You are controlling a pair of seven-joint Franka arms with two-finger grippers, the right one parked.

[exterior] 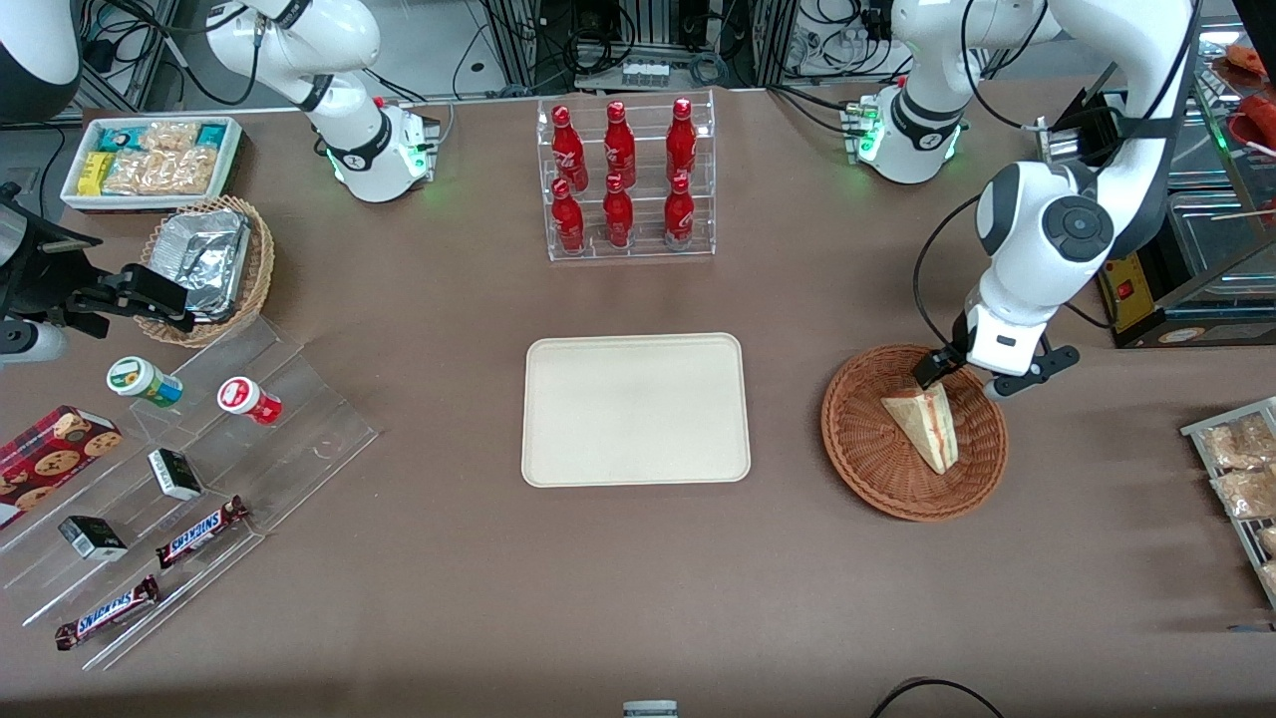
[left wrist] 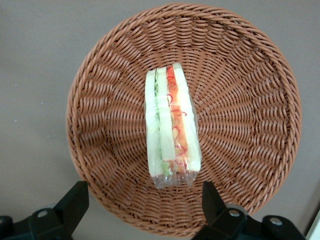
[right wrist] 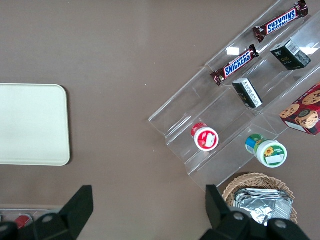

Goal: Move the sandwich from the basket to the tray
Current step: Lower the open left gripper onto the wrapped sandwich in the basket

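Gripper (left wrist: 142, 202), fingers spread apart, above woven wicker basket (left wrist: 240, 65); wrist view reveals film-wrapped triangular sandwich (left wrist: 172, 127) layers.

The sandwich (left wrist: 171, 127) shows pale white bread with green and red-orange stripes. It lies in a reddish-brown woven basket (left wrist: 250, 100). The black-fingered claw (left wrist: 145, 200) hangs spread above it. The tray (exterior: 635, 409) is plain cream on a brown bench (exterior: 638, 578).
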